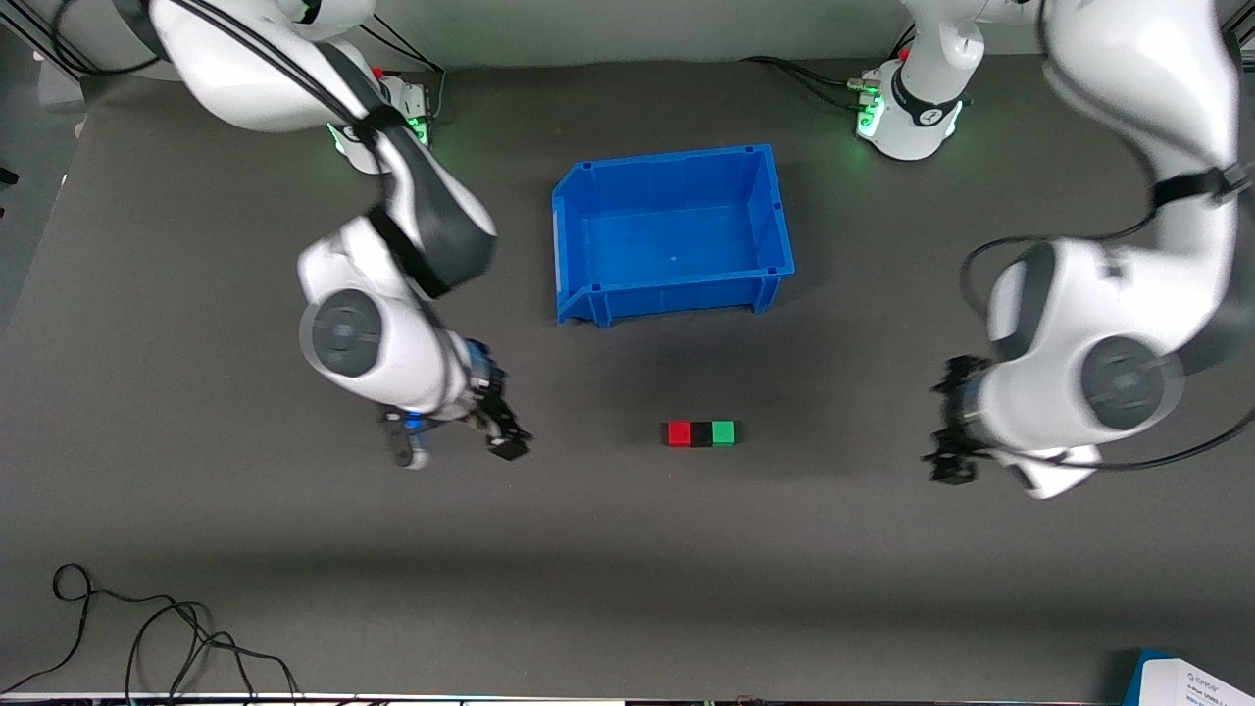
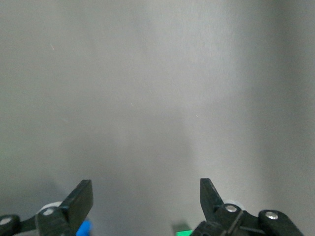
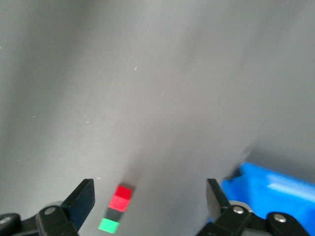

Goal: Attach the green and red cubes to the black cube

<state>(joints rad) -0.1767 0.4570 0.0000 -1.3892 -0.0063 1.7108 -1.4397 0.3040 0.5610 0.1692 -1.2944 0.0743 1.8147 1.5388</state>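
Observation:
The red cube [image 1: 678, 433], the black cube [image 1: 701, 433] and the green cube [image 1: 724, 432] lie in one touching row on the dark table, black in the middle, nearer to the front camera than the blue bin. My right gripper [image 1: 459, 449] is open and empty, high over the table beside the row toward the right arm's end. Its wrist view shows the red cube [image 3: 120, 197], black cube [image 3: 114, 215] and green cube [image 3: 108, 225] between its open fingers [image 3: 81, 201]. My left gripper [image 1: 951, 424] is open and empty toward the left arm's end. Its wrist view [image 2: 146, 199] shows a sliver of the green cube [image 2: 183, 232].
The open blue bin [image 1: 677, 291] stands empty at mid-table, farther from the front camera than the cubes; it also shows in the right wrist view [image 3: 268, 191]. Black cables [image 1: 147, 628] lie at the front edge near the right arm's end. A white-and-blue box [image 1: 1191, 681] sits at the front corner.

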